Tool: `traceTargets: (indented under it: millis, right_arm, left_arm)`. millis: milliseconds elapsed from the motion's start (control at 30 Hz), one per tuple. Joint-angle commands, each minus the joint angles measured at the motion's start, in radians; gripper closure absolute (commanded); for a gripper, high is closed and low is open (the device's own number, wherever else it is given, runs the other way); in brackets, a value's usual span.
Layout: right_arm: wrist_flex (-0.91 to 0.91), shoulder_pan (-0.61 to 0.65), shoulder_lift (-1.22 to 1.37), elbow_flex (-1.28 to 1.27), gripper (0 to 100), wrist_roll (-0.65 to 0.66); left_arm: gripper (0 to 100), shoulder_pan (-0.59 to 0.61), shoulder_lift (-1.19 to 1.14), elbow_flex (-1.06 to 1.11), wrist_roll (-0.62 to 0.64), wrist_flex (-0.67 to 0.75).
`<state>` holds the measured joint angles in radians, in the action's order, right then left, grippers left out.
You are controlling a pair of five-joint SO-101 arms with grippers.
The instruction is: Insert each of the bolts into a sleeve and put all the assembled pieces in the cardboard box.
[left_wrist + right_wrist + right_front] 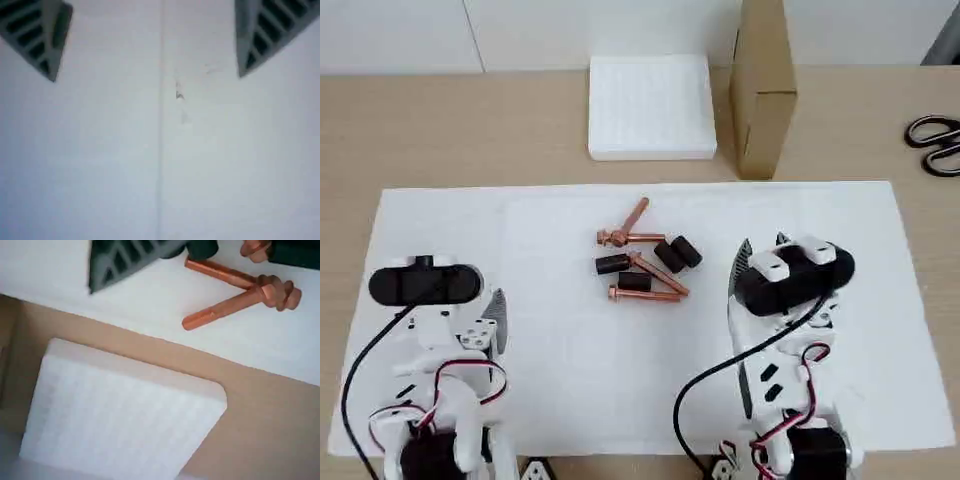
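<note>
Bench (420, 130) first, then what lies on it: a white sheet (470, 230) spread before me, and beyond its far edge the cardboard box (763, 90) standing on end beside a white foam block (650, 105).

Nothing looks assembled yet. Four copper bolts (645, 294) and four black sleeves (612, 264) lie loose in one heap at the middle of the sheet, so I judge the step in hand to be the first pick.

My left jaws hang spread wide over bare sheet, well apart from the heap. My right jaws sit near the heap's right side, and whether they are open or closed I cannot tell.

The next move, I think, calls for one arm to take a bolt by its shank and the other a sleeve, with thread and bore lined up.

The high view gives me the count and the layout. My right wrist view adds the thread on one bolt's end and a second bolt lying up against it. My left wrist view gives a crease (160, 150) in the sheet.
</note>
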<state>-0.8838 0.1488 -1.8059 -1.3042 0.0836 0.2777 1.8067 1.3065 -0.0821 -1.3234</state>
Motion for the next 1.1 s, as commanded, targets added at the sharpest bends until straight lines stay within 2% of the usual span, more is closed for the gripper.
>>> traceTargets:
  millis: [0, 200, 500, 1067]
  right_arm:
    - [0.016, -0.010, -0.008, -0.043, 86.0, -0.005]
    - [0.016, -0.005, -0.007, -0.130, 86.1, -0.005]
    - [0.021, -0.004, -0.007, -0.379, 86.0, -0.006]
    - [-0.047, -0.008, -0.007, -0.379, 86.1, -0.006]
  left_arm:
    - [78, -0.002, 0.012, 0.102, 0.002, 0.072]
    - [78, -0.002, 0.012, 0.288, -0.003, 0.112]
    - [78, -0.005, 0.012, 0.285, 0.000, 0.117]
    - [78, -0.005, 0.012, 0.285, 0.000, 0.117]
